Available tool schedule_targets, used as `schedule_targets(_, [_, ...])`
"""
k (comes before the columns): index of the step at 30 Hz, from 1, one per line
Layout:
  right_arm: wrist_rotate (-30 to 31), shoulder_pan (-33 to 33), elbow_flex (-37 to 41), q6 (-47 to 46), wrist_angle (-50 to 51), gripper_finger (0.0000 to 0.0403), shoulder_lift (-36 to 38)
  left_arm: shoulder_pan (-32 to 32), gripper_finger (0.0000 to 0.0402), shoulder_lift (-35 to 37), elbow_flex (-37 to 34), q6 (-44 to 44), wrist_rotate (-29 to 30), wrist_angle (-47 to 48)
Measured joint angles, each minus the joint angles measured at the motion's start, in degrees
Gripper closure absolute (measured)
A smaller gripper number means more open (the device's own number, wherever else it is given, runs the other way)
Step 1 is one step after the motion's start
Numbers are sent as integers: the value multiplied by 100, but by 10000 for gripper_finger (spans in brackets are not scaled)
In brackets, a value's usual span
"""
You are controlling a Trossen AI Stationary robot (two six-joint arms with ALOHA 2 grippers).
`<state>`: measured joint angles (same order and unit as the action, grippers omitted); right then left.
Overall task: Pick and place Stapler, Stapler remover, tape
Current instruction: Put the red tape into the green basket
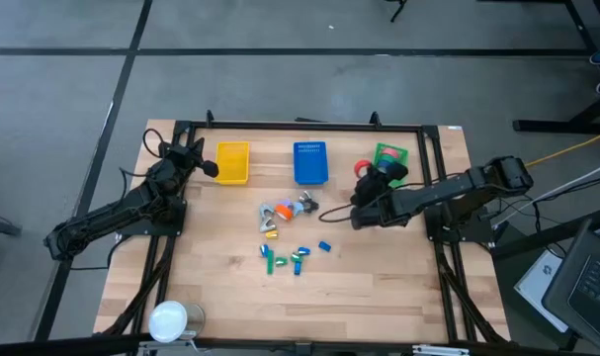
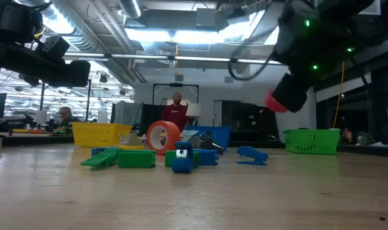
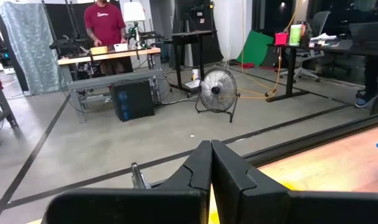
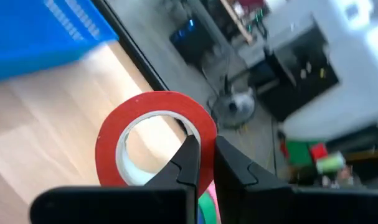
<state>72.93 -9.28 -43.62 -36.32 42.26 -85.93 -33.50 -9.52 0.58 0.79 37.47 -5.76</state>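
My right gripper (image 1: 367,174) hovers beside the green basket (image 1: 390,153), shut on a red tape roll (image 4: 114,134) that also shows in the low view as the red roll (image 2: 275,102), held well above the table. An orange tape roll (image 2: 163,136) stands on its edge in the centre pile (image 1: 280,212). Small green and blue pieces (image 1: 298,258) lie nearer the front edge. My left gripper (image 3: 211,163) is shut and touches nothing; it hangs beside the yellow basket (image 1: 232,162). My right gripper pinches the red roll's ring wall (image 4: 206,144), one finger (image 4: 187,158) inside the hole and the other (image 4: 235,168) outside. The roll is lifted clear of the table and sticks out ahead of the fingertips, its hole facing the wrist camera.
A blue basket (image 1: 310,163) sits at the far edge between the yellow and green ones. A white round object (image 1: 168,320) stands at the near left corner. Bare wood lies along the near right of the table (image 1: 398,287). People stand in the room behind.
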Motion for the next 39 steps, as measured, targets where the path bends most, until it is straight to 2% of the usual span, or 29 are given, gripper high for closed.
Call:
schedule_targets(5, [-450,263,0,-1588,1387,379,0,0,400,0,-2,-2,-2,0])
schedule_targets(9, [-969,497,0,-2228,2128,379,3,0,400,0,-2,-2,0,-2])
schedule_targets(14, [-1313,795,-2,-2033,2336,379,378,0,400,0,-2,0,0,0])
schedule_targets(20, [-1411,1020,-2,-1299,2332,379,1476,0,400,0,-1,0,0,-2])
schedule_targets(24, [-1696,1144,-1,-734,2003,379,2192,2,400,0,-2,-2,-2,-1])
schedule_targets(30, [-1866,1314,473,508,525,379,2701,0,400,1,-2,-1,0,0])
schedule_targets(39, [-1861,1410,1365,408,-672,379,2561,0,400,1,0,-2,0,-2])
